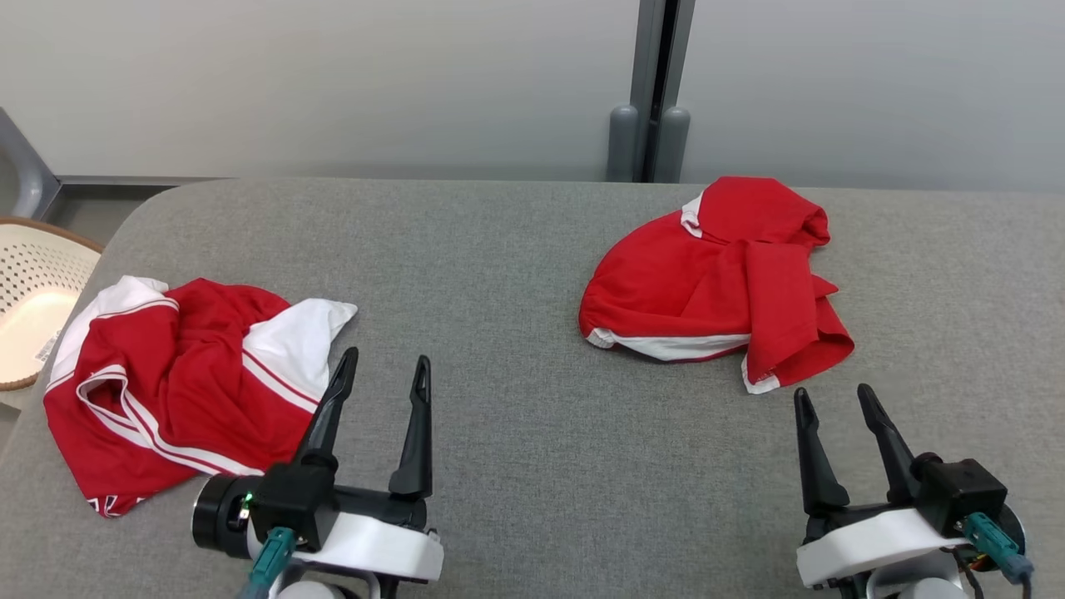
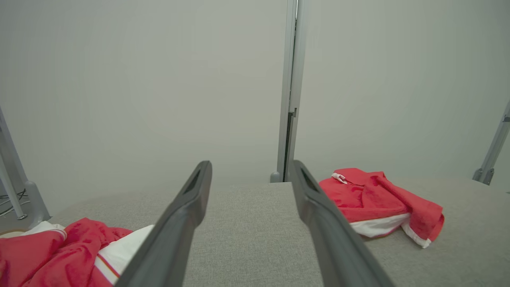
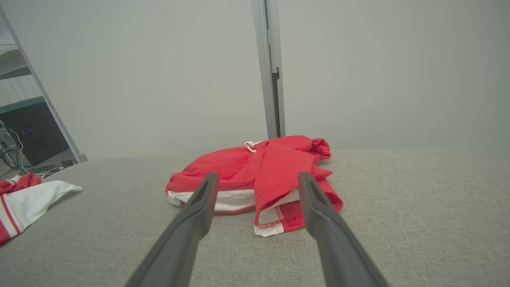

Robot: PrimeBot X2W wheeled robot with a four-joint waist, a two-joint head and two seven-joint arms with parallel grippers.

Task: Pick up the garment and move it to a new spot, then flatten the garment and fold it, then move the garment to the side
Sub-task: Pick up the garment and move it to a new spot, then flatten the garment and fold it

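While both arms hover low over the grey woven-fabric tabletop [image 1: 516,466], each holds its two dark fingers spread wide, nothing between them. The left gripper [image 1: 386,359] sits just beside the crumpled red-and-white striped garment [image 1: 175,383], heaped at the table's left edge; one fingertip overlaps a white fold in the head view, contact unclear. The right gripper [image 1: 833,391] points at the bunched red garment with white trim [image 1: 707,274], near but apart from it; that one lies right of centre, toward the far edge. A cream perforated basket [image 1: 33,291] stands off the table's left corner.
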